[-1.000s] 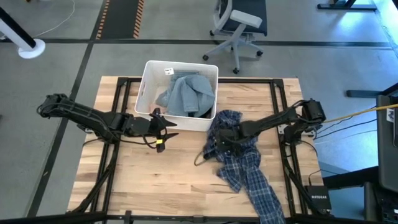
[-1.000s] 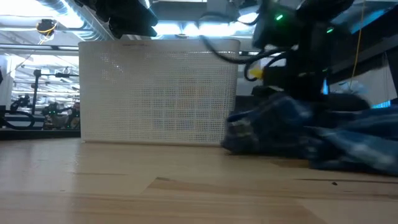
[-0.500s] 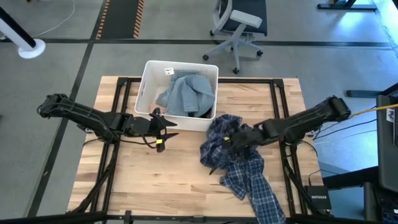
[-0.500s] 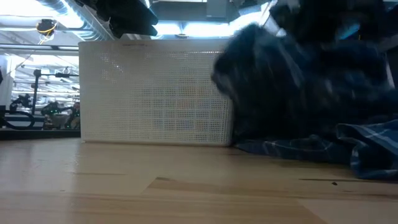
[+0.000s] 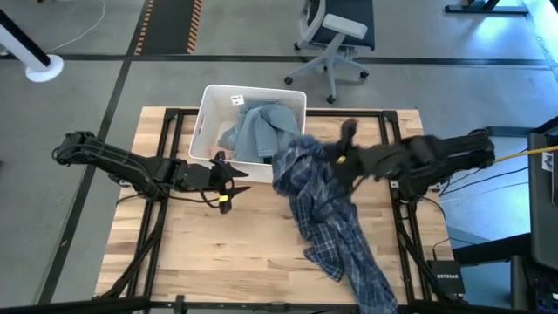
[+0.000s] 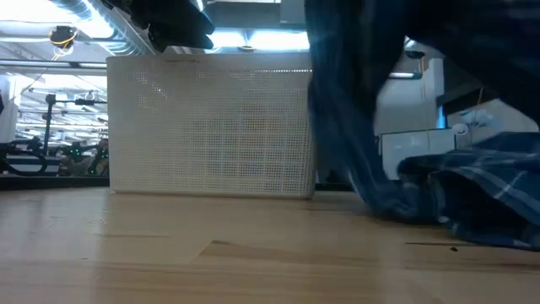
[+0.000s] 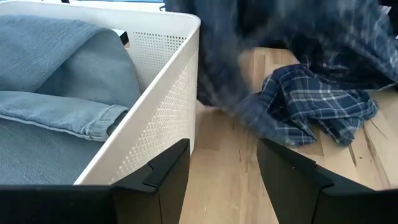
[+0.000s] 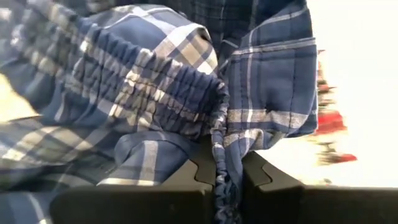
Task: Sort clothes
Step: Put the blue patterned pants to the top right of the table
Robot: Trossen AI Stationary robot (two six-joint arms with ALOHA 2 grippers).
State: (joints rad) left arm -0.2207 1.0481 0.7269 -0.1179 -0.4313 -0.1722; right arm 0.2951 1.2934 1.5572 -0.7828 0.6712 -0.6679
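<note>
The blue-white plaid shirt (image 5: pixel 327 209) is raised at its upper end beside the white bin (image 5: pixel 206 118) and trails down across the table toward the near right; it also shows in the low view (image 6: pixel 472 181) and the left wrist view (image 7: pixel 311 99). A grey-blue top (image 5: pixel 257 131) lies in the bin. My right gripper (image 5: pixel 340 164) is shut on the shirt. My left gripper (image 5: pixel 235 181) is open and empty in front of the bin's near wall. The pink and teal pieces are mostly out of view. My right gripper pinches a gathered, elasticated edge of the plaid shirt (image 8: pixel 219 146) between its two fingers, several bunched layers. The upper part of the shirt is lifted clear and hangs below the gripper; its lower part (image 5: pixel 366 270) lies on the table.
The white bin stands at the table's far middle, its perforated near wall (image 6: pixel 211 127) close to the hanging shirt. An office chair (image 5: pixel 336 35) stands on the floor beyond the table. Bare wood (image 5: pixel 218 253) lies near the left front.
My right gripper has risen and gone toward the far edge and the bin with the plaid shirt. The shirt's upper part has been lifted off the table and drawn out long; its lower end stays on the table at the near right.
</note>
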